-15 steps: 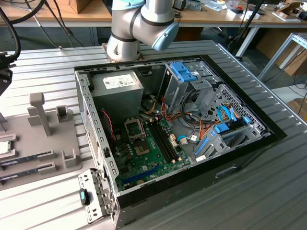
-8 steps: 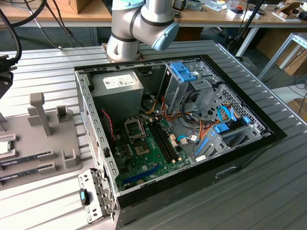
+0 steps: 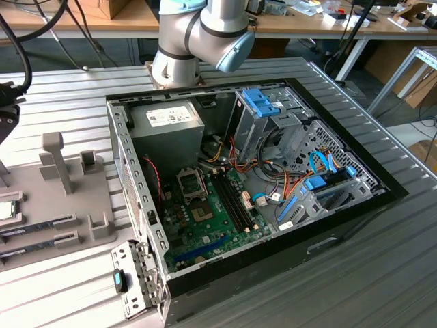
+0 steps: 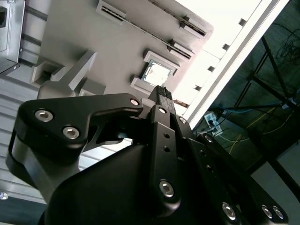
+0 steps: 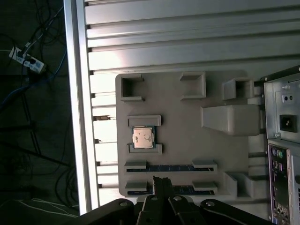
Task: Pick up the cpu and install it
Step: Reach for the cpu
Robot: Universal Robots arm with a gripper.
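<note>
The cpu (image 5: 143, 139), a small silvery square with a thin green rim, lies flat in its holder on the grey fixture tray (image 5: 187, 140). In the second wrist view the cpu (image 4: 157, 72) shines just beyond my fingertips. My gripper (image 5: 161, 180) hangs above the tray roughly over the cpu, well clear of it, shut with nothing between its fingers (image 4: 164, 96). In the exterior view the gripper (image 3: 5, 123) is at the far left, above the tray (image 3: 75, 198). The dark metal-framed socket (image 3: 190, 183) sits on the green motherboard inside the open computer case (image 3: 273, 266).
Two long dark memory sticks (image 5: 171, 167) lie in slots on the tray near the cpu. A tall grey post (image 3: 56, 160) stands on the tray. The case holds a power supply (image 3: 167, 126), drive cages (image 3: 266, 113) and loose cables. The ribbed table edge (image 5: 77, 117) runs beside the tray.
</note>
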